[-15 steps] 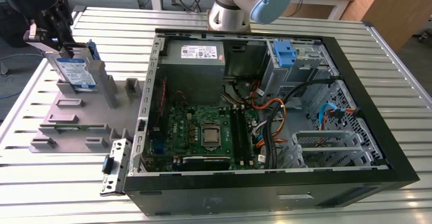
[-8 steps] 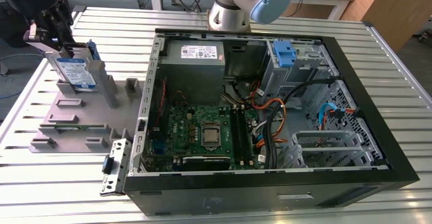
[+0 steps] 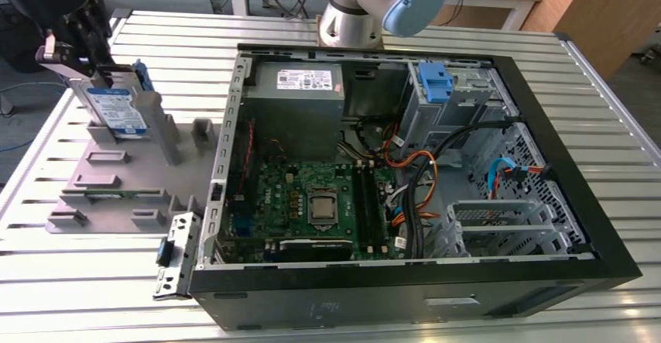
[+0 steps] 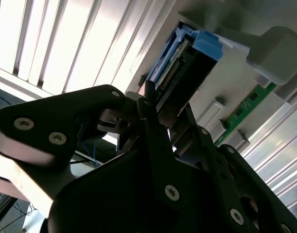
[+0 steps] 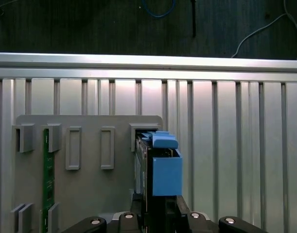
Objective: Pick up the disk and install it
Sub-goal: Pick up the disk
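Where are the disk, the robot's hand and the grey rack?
the disk (image 3: 116, 113): exterior view, on its white and blue label.
the hand (image 5: 158, 203): first wrist view, midway between its fingertips.
the grey rack (image 3: 145, 169): exterior view, on its bare base.

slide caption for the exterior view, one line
Gripper at the top of the disk, which stands on edge in a grey holder on the exterior view's left, beside the open computer case.

In the first wrist view we lose the near end of the disk (image 5: 165, 170) behind the gripper (image 5: 158, 204), which gets chopped off at the view's edge, same as the green memory stick (image 5: 48, 179). Exterior view: the arm (image 3: 361, 14) runs off the top, and the disk's label is too small for us to read.
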Action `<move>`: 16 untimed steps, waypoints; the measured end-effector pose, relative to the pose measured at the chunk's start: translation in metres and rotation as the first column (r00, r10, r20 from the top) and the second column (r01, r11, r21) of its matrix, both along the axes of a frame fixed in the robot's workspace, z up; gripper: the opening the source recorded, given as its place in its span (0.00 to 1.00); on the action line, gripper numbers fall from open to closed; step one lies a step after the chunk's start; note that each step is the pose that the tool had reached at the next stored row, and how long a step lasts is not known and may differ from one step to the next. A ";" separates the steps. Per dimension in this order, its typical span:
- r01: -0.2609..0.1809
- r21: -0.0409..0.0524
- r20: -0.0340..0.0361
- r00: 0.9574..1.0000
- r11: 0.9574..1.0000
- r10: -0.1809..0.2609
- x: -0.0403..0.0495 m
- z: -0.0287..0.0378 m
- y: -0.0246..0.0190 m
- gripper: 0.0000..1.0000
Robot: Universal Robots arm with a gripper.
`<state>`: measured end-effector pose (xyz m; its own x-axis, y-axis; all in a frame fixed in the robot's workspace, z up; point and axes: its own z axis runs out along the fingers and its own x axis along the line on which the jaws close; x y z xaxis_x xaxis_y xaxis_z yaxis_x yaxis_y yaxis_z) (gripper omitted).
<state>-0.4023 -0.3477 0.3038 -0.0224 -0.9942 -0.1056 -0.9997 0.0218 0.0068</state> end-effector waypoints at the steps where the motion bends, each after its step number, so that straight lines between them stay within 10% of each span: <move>1: 0.000 0.000 0.000 1.000 1.000 0.000 0.0000 0.0013 0.0000 0.36; 16: 0.000 -0.002 0.000 1.000 1.000 0.000 0.0000 0.0037 0.0000 0.36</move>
